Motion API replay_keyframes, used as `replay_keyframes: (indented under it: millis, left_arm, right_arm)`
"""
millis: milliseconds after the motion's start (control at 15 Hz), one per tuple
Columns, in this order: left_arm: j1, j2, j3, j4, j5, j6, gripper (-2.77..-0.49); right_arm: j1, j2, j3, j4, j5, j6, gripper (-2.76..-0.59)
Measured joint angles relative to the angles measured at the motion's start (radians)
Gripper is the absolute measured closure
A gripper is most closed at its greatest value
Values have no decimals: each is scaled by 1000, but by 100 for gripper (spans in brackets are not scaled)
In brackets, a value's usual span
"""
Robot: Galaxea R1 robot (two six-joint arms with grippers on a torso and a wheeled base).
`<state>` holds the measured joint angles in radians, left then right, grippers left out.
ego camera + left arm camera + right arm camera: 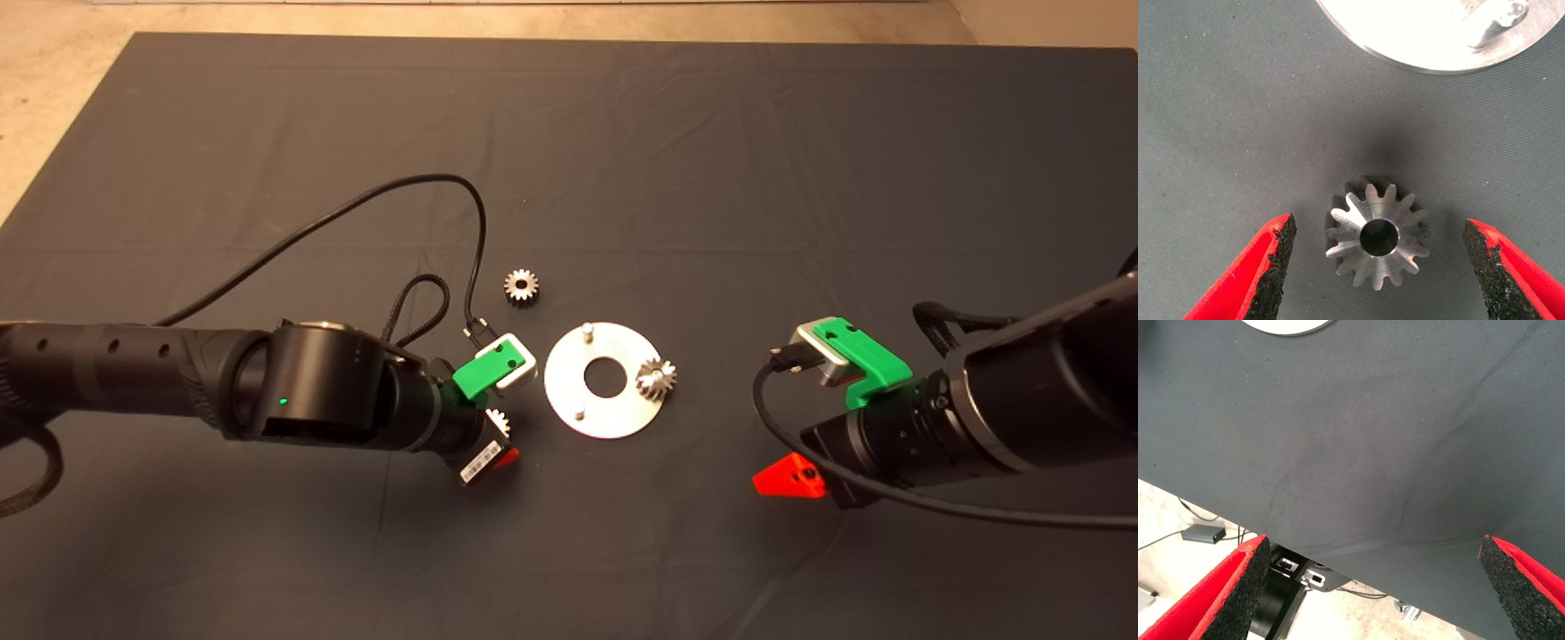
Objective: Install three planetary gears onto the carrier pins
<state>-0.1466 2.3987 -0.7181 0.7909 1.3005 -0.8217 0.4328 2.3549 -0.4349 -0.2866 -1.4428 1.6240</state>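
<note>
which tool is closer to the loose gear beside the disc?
Left. The left tool brackets that gear, open; the right tool waits beyond the disc.

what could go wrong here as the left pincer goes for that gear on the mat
The left pincer is open around a loose gear lying flat on the mat; closing off-centre on the teeth could spin it or flick it away.

That gear lies close to the carrier disc, so a grab may nudge the disc and shift its pins.

The gear at the disc's right edge looks tilted, perhaps not seated.
</note>
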Motion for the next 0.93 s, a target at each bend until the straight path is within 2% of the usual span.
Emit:
replay_keyframes:
  millis: [133, 200, 333, 400, 467, 800, 933]
  left_arm:
    - [1, 0, 0, 1, -1, 0, -179]
    - [9, -1, 0, 16, -1, 0, -177]
    - [44, -3, 0, 40, -2, 0, -166]
    - [55, -3, 0, 42, -2, 0, -166]
    - [55, -4, 0, 45, -2, 0, -166]
    - [55, -15, 0, 52, -2, 1, -135]
    - [55, -14, 0, 59, -2, 9, -135]
  right_arm:
    - [0, 0, 0, 0, 0, 0, -234]
    - [0, 0, 0, 0, 0, 0, -234]
    - [0, 0, 0, 0, -1, 0, -234]
    - [0, 0, 0, 0, -1, 0, -234]
    - [0, 0, 0, 0, -1, 0, -234]
    - [0, 0, 0, 1, 0, 0, -234]
    - [0, 0, 0, 1, 0, 0, -234]
